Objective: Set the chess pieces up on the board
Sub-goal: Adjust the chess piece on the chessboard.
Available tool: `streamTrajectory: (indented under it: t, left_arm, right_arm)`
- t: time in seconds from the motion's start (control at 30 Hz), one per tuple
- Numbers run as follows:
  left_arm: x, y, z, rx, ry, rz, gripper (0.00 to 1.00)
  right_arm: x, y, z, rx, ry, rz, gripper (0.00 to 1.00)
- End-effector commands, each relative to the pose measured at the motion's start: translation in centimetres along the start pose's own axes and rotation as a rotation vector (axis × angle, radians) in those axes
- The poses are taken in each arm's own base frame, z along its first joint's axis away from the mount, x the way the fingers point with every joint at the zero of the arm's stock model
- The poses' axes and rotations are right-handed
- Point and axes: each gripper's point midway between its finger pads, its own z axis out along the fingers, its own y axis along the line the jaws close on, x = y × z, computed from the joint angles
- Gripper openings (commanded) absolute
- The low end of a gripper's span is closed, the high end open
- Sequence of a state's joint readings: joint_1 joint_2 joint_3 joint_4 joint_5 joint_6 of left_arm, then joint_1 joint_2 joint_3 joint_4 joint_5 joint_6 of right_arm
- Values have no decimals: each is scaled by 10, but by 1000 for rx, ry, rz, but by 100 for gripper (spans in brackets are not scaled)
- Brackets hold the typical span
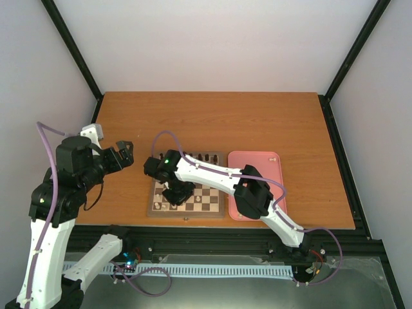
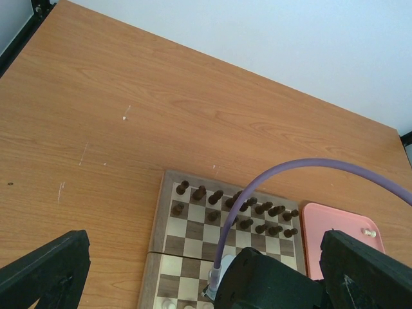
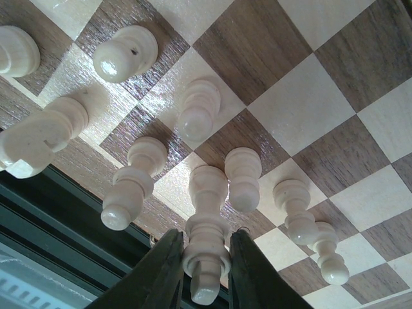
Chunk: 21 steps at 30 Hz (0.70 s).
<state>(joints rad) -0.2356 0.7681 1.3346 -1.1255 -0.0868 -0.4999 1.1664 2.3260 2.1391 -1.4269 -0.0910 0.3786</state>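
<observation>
The board (image 1: 154, 205) lies at the table's near middle. My right gripper (image 1: 175, 195) is low over its near left part. In the right wrist view the gripper (image 3: 205, 257) is shut on the head of a tall cream chess piece (image 3: 206, 219), whose base meets a light square near the board's edge (image 3: 309, 84). Several other cream pieces (image 3: 243, 177) stand close around it. My left gripper (image 1: 122, 154) hangs open and empty above the table left of the board, with its fingers (image 2: 48, 267) wide apart.
Dark brown chessmen (image 2: 257, 209) fill the board's two far rows (image 2: 187, 238). A pink tray (image 1: 257, 168) lies right of the board and holds small cream pieces (image 1: 273, 156), one of which the left wrist view also shows (image 2: 368, 232). The right arm's purple cable (image 2: 290, 168) arcs over the board.
</observation>
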Motion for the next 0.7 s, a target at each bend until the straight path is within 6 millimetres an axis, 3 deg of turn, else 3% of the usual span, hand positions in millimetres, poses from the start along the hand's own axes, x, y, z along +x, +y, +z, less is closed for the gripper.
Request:
streamTrajectory:
  t: [0.0,0.67]
  left_arm:
    - [0,3,0,-12,-1,9,100]
    - [3,1,9,-6,15,6,100]
  right_arm:
    - [6,-1,-9,-14,7,-4,21]
    - [12,6,-22,-51,-8,13,21]
